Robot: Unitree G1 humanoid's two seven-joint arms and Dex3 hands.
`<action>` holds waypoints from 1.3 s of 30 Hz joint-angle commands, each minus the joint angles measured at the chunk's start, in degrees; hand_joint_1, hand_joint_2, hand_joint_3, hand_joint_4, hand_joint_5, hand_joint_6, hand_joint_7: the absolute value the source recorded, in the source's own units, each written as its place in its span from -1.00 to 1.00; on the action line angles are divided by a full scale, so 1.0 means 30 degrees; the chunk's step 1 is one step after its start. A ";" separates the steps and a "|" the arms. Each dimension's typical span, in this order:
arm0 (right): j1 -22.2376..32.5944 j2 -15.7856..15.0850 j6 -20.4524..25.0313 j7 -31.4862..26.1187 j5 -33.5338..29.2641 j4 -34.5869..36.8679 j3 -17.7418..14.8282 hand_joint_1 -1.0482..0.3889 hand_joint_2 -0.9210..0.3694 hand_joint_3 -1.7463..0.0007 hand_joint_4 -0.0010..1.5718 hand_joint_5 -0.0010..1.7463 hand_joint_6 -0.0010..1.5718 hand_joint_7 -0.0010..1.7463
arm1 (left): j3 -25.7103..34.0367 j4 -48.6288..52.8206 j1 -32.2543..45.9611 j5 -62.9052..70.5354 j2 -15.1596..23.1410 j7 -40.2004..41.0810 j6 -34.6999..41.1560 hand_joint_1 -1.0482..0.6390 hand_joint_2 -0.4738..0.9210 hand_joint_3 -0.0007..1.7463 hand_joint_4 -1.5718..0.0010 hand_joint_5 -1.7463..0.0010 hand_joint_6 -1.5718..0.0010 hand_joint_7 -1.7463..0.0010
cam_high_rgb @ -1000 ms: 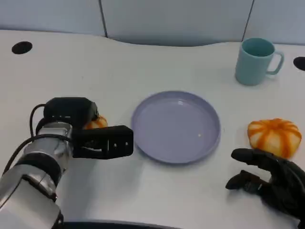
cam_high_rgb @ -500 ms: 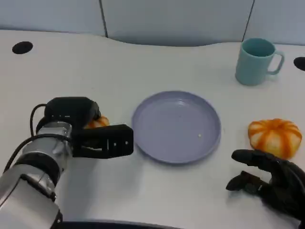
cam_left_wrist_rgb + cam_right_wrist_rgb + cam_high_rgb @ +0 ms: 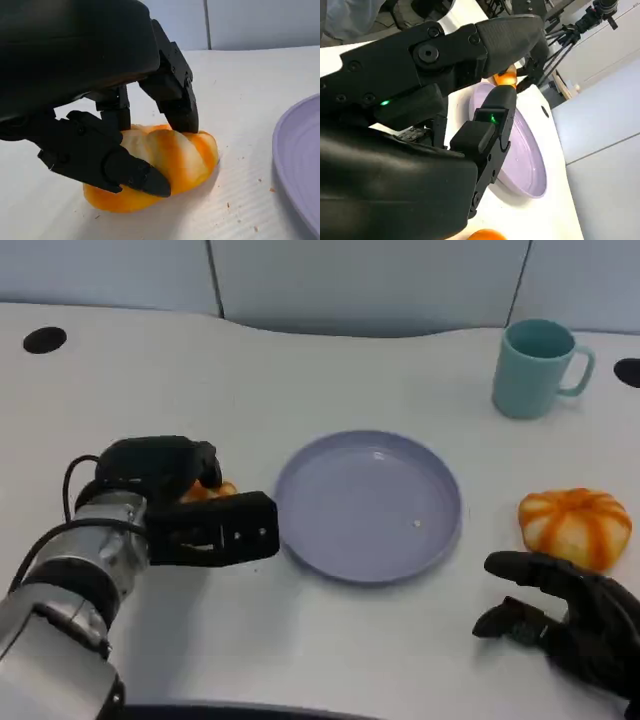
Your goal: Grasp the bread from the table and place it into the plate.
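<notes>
An orange-and-white striped bread (image 3: 213, 490) lies on the white table just left of the lilac plate (image 3: 370, 505). My left hand (image 3: 185, 505) grips it. In the left wrist view the black fingers (image 3: 175, 95) close over the bread (image 3: 172, 160) from both sides, its underside on or barely off the table, with the plate's rim (image 3: 300, 155) close by. My right hand (image 3: 565, 625) rests at the lower right with fingers apart, holding nothing. The right wrist view looks past my right hand (image 3: 420, 125) to the plate (image 3: 522, 160) and the gripped bread (image 3: 506, 78).
A second orange striped bun (image 3: 575, 525) sits right of the plate, just beyond my right hand, with its edge in the right wrist view (image 3: 482, 234). A teal mug (image 3: 538, 368) stands at the back right. Round dark holes (image 3: 45, 339) mark the table's far corners.
My left hand has shifted slightly away from me and a little toward the plate, and the bread has moved with it. The right hand has stayed put.
</notes>
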 commanded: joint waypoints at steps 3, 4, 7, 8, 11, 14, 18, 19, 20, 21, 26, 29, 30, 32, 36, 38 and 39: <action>0.0154 0.0001 -0.0304 -0.0140 -0.0163 0.0696 0.0008 -0.02 -1.00 0.82 -0.18 0.29 0.08 -0.57 | 0.0490 -0.0299 -0.0504 -0.0308 0.0710 0.0032 -0.0742 -0.11 1.00 -0.67 0.16 -0.81 0.21 -0.33; 0.0101 -0.0001 -0.0371 -0.0084 -0.0154 0.0813 0.0004 -0.03 -1.00 0.82 -0.18 0.29 0.08 -0.57 | 0.0491 -0.0326 -0.0605 -0.0264 0.0776 -0.0034 -0.0832 -0.11 1.00 -0.69 0.15 -0.81 0.16 -0.34; -0.0001 -0.0014 -0.0291 -0.0115 -0.0170 0.0858 0.0059 -0.04 -1.00 0.83 -0.18 0.29 0.08 -0.56 | 0.0582 -0.0442 -0.1056 -0.0274 0.0932 -0.0180 -0.0871 -0.08 1.00 -0.66 0.12 -0.96 0.29 -0.83; -0.0008 -0.0017 -0.0286 -0.0132 -0.0182 0.0846 0.0073 -0.04 -1.00 0.83 -0.18 0.30 0.08 -0.56 | 0.0587 -0.0453 -0.1109 -0.0262 0.0947 -0.0166 -0.0868 -0.07 1.00 -0.65 0.10 -0.98 0.32 -0.93; -0.0122 -0.0038 -0.0256 -0.0189 -0.0220 0.0999 0.0077 -0.04 -1.00 0.83 -0.18 0.30 0.08 -0.56 | 0.0537 -0.0536 -0.1495 -0.0139 0.1125 -0.0001 -0.1038 -0.02 1.00 -0.64 0.04 -1.00 0.32 -0.99; -0.0188 -0.0015 -0.0235 -0.0236 -0.0214 0.1114 0.0056 -0.03 -1.00 0.84 -0.18 0.30 0.08 -0.56 | 0.0633 -0.0609 -0.1739 -0.0183 0.1216 0.0272 -0.1345 0.03 0.98 -0.64 0.04 -1.00 0.30 -1.00; -0.0232 0.0009 -0.0339 -0.0234 -0.0228 0.1228 0.0059 -0.03 -1.00 0.83 -0.18 0.29 0.08 -0.56 | 0.0894 -0.0701 -0.1950 -0.0370 0.1257 0.0317 -0.1855 0.03 0.93 -0.52 -0.01 -1.00 0.25 -1.00; -0.0231 0.0014 -0.0279 -0.0250 -0.0209 0.1193 0.0061 -0.03 -1.00 0.83 -0.17 0.29 0.08 -0.56 | 0.0967 -0.0741 -0.2028 -0.0414 0.1235 0.0356 -0.1933 0.03 0.89 -0.43 -0.02 -1.00 0.25 -1.00; -0.0229 0.0017 -0.0235 -0.0263 -0.0195 0.1166 0.0062 -0.03 -1.00 0.83 -0.17 0.29 0.08 -0.56 | 0.1017 -0.0766 -0.2082 -0.0446 0.1221 0.0382 -0.1991 0.04 0.81 -0.31 -0.03 -1.00 0.24 -1.00; -0.0190 0.0023 -0.0144 -0.0300 -0.0188 0.1017 0.0087 -0.03 -1.00 0.84 -0.17 0.29 0.08 -0.56 | 0.1068 -0.0817 -0.2168 -0.0503 0.1212 0.0421 -0.2142 0.04 0.79 -0.27 -0.04 -1.00 0.23 -1.00; -0.0262 0.0038 -0.0370 -0.0215 -0.0214 0.1223 0.0063 -0.04 -1.00 0.83 -0.17 0.30 0.08 -0.55 | 0.1055 -0.0992 -0.2455 -0.0512 0.1133 0.0656 -0.2651 0.01 0.74 -0.11 -0.08 -1.00 0.19 -1.00; -0.0292 0.0040 -0.0327 -0.0236 -0.0201 0.1266 0.0067 -0.03 -1.00 0.83 -0.17 0.29 0.08 -0.56 | 0.0965 -0.1174 -0.2685 -0.0452 0.0909 0.0695 -0.2978 -0.01 0.73 -0.07 -0.09 -1.00 0.18 -1.00; -0.0294 0.0051 -0.0311 -0.0193 -0.0164 0.1270 0.0053 -0.03 -1.00 0.83 -0.18 0.29 0.08 -0.56 | 0.0970 -0.1207 -0.2755 -0.0484 0.0794 0.0620 -0.3033 -0.02 0.71 -0.05 -0.09 -1.00 0.17 -1.00; -0.0296 0.0062 -0.0300 -0.0132 -0.0125 0.1277 0.0033 -0.04 -1.00 0.83 -0.18 0.29 0.08 -0.55 | 0.0993 -0.1216 -0.2813 -0.0533 0.0685 0.0523 -0.3072 -0.02 0.71 -0.04 -0.10 -1.00 0.17 -1.00; -0.0326 0.0098 -0.0030 -0.0331 -0.0155 0.1237 0.0062 -0.04 -1.00 0.87 -0.16 0.29 0.08 -0.55 | 0.0719 -0.1293 -0.3040 -0.0320 0.0217 0.0555 -0.3447 0.00 0.63 0.03 -0.11 -1.00 0.15 -1.00; -0.0306 0.0145 0.0164 -0.0438 -0.0123 0.1150 0.0061 -0.03 -1.00 0.88 -0.16 0.29 0.08 -0.55 | 0.0618 -0.1306 -0.3123 -0.0272 0.0063 0.0468 -0.3479 -0.02 0.62 0.05 -0.11 -1.00 0.15 -1.00; -0.0319 0.0158 0.0107 -0.0401 -0.0138 0.1197 0.0071 -0.03 -1.00 0.88 -0.16 0.29 0.08 -0.55 | 0.0545 -0.1318 -0.3165 -0.0247 -0.0032 0.0466 -0.3495 -0.02 0.61 0.05 -0.10 -1.00 0.15 -1.00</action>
